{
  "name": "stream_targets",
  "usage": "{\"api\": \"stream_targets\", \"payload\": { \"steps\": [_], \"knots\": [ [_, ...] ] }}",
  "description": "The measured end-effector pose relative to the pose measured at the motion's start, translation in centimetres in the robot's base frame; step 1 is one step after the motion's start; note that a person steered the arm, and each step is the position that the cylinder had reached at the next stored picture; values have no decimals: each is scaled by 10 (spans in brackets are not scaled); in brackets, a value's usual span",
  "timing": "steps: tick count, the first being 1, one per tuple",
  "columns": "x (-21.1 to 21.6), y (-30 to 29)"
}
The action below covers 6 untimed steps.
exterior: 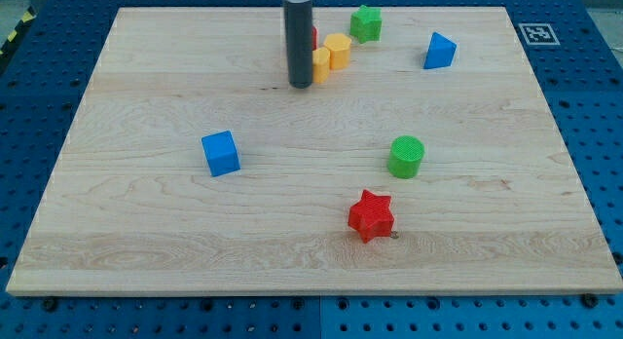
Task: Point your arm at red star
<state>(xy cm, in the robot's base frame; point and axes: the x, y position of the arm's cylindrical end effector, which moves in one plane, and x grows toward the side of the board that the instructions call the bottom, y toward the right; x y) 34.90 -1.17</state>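
Observation:
The red star [371, 215] lies on the wooden board [146, 232] at the view's lower middle right. My tip [300, 85] is at the view's upper middle, far above and left of the star. It stands just left of a yellow block [320, 63], and whether they touch cannot be told. A second yellow block [338, 50] sits right beside that one. A small red piece [313, 35] shows behind the rod, mostly hidden.
A green star [366, 23] is at the view's top. A blue triangular block [439, 51] is at the upper right. A green cylinder [406, 156] stands above and right of the red star. A blue cube [221, 152] is at the left middle.

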Motion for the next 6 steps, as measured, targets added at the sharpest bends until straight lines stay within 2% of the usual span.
{"api": "stream_targets", "payload": {
  "steps": [1,3,6],
  "knots": [
    [7,0],
    [106,0],
    [212,0]
  ]
}}
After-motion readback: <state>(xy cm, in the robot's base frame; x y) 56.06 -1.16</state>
